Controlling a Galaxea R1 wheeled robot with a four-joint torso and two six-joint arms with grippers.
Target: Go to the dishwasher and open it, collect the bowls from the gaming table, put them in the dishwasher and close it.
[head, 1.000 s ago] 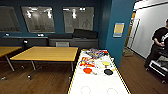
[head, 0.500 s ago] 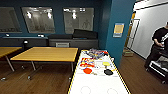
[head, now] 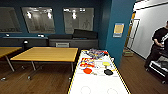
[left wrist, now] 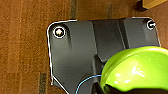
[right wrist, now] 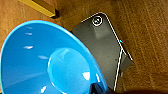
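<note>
The gaming table [head: 100,85], glossy white with yellow sides, stretches ahead of me, right of centre. On it lie an orange-red paddle [head: 87,70], a black paddle [head: 108,72] and a pale yellow paddle [head: 106,63], with colourful clutter behind them. A lime green bowl [left wrist: 135,70] hangs over the wooden floor, held in my left gripper [left wrist: 105,88]. My right gripper [right wrist: 97,89] is shut on the rim of a blue bowl [right wrist: 45,62], also above the floor. The dishwasher is out of view.
A plain yellow-topped table [head: 47,53] stands left of the gaming table, with another at the far left [head: 6,51]. A dark counter [head: 72,41] runs along the blue back wall. A person [head: 158,45] stands at the right by a cart. A blue pillar [head: 117,32] rises behind the table.
The head view has barely shifted. Nothing on the table has moved.
</note>
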